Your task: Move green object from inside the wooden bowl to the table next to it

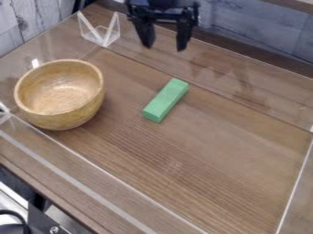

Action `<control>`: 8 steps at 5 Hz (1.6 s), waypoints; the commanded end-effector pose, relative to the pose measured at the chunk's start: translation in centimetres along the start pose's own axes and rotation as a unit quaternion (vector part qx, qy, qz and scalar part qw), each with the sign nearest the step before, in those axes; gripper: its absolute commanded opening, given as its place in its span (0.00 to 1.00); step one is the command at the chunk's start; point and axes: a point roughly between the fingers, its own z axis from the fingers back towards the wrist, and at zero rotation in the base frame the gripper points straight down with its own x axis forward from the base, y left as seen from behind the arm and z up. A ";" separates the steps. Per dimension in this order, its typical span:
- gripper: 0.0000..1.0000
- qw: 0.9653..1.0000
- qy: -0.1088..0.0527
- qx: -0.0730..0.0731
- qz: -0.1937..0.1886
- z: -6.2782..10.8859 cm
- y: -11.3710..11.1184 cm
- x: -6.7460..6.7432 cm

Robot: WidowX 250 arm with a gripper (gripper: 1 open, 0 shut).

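Note:
The green object [166, 99], a flat bright green block, lies on the table [208, 155] just right of the wooden bowl [58, 93]. The bowl is round, light tan, and holds nothing. My gripper [164, 38] hangs at the back of the table, above and behind the block, pointing down. Its two black fingers stand apart, open, with nothing between them.
Clear acrylic walls [73, 174] edge the tabletop on all sides. A small clear acrylic stand [98, 29] sits at the back left, close to the gripper.

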 end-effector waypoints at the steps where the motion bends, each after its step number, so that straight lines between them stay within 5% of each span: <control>1: 1.00 0.999 -0.032 0.004 0.001 0.7 -0.5 1.6; 5: 1.00 0.999 -0.032 0.000 -0.002 2.2 1.3 1.1; 6: 1.00 0.999 -0.032 0.004 0.007 3.0 2.1 0.5; 8: 1.00 0.999 -0.033 0.011 0.016 1.7 3.8 -2.1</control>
